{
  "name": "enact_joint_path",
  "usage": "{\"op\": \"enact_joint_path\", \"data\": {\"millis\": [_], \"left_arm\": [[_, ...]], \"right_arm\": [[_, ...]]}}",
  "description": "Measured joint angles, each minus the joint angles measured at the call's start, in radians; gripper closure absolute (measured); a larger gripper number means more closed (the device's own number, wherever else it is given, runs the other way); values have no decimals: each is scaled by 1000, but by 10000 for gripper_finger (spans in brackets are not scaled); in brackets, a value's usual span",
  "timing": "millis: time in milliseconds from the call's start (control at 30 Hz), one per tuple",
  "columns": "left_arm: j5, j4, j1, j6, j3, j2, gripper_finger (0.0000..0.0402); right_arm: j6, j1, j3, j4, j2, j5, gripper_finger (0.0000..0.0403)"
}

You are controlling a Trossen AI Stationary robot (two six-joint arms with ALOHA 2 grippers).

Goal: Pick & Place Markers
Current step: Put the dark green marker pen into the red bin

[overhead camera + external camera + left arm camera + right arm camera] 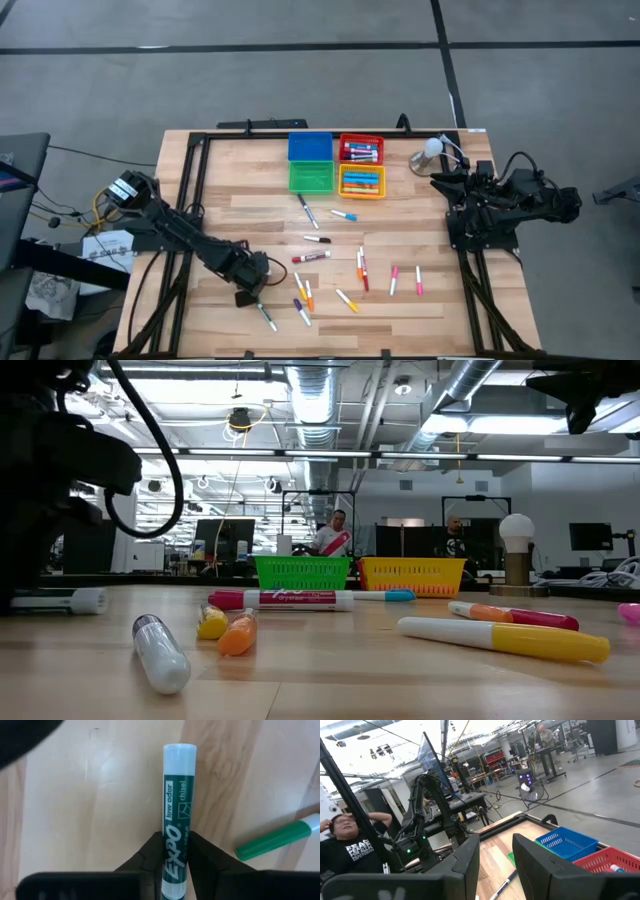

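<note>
Left end effector is clamped on a green marker lying flat on the desk, well short of the bins. Red bin and yellow bin each hold a few markers; green bin and blue bin look empty. Some fifteen markers remain loose between the bins and the near edge. Right end effector hangs beside the bins, part open, holding nothing.
</note>
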State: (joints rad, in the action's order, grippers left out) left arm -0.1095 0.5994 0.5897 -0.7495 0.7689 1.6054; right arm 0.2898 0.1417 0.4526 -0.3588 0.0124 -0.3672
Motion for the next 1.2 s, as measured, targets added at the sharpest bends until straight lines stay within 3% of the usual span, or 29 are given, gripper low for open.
{"op": "enact_joint_path", "data": {"millis": [333,700,933,1200], "left_arm": [[18,11,-90,-19,-6,-40,336],[34,-22,-251,-101,-5,-319,336],[2,-245,-354,-98,-3,-450,336],[-64,-633,-437,-2,-2,-433,336]], "right_arm": [[0,0,0,0,0,0,296],[6,0,0,0,0,2,296],[102,0,0,-1,0,26,296],[129,0,0,0,21,28,294]]}}
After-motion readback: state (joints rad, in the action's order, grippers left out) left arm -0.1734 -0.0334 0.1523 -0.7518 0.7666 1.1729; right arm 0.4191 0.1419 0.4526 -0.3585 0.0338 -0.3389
